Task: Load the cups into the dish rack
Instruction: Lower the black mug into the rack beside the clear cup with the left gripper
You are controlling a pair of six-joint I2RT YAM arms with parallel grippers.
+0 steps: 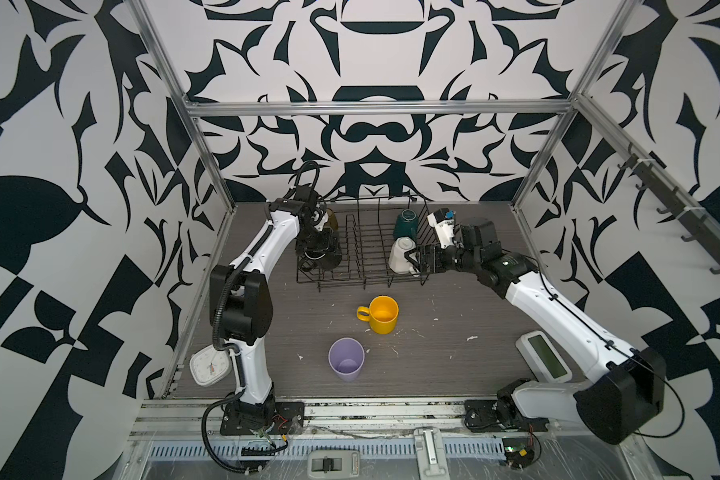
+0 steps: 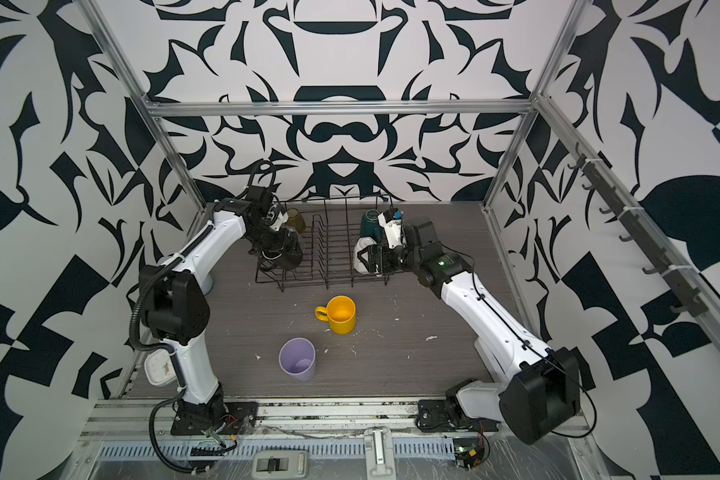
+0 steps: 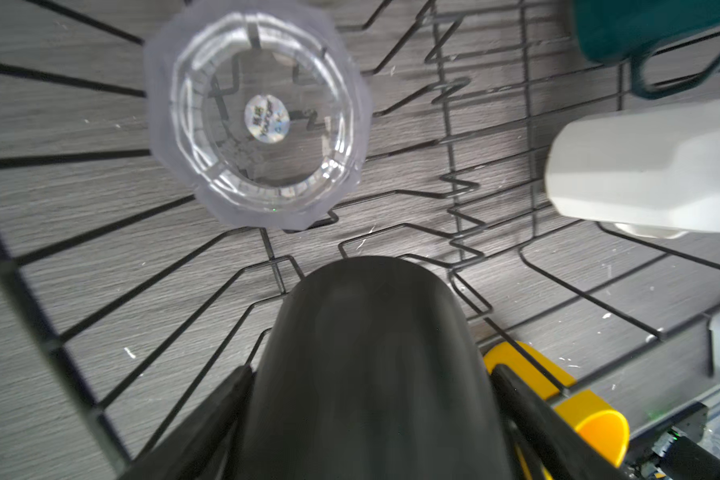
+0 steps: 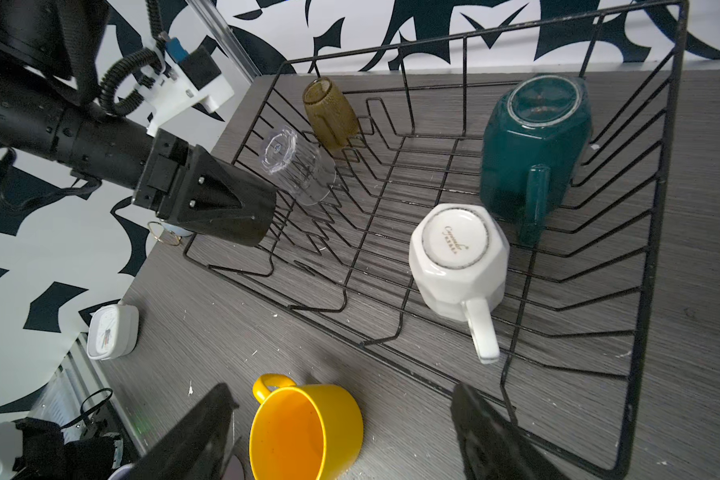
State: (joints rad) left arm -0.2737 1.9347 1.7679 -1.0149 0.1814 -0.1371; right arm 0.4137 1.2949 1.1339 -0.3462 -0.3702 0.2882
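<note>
The black wire dish rack stands at the back of the table. Upside down inside it are a cream mug, a dark-green mug, an amber tumbler and a clear tumbler. My left gripper is shut on a black mug, tilted over the rack's left end. My right gripper hangs open and empty by the cream mug's handle. A yellow mug and a lilac tumbler stand upright on the table in front.
A square white clock sits at the table's left edge by the left arm's base. A white digital clock lies at the right, under the right arm. A small round clock shows to the left of the rack's left end.
</note>
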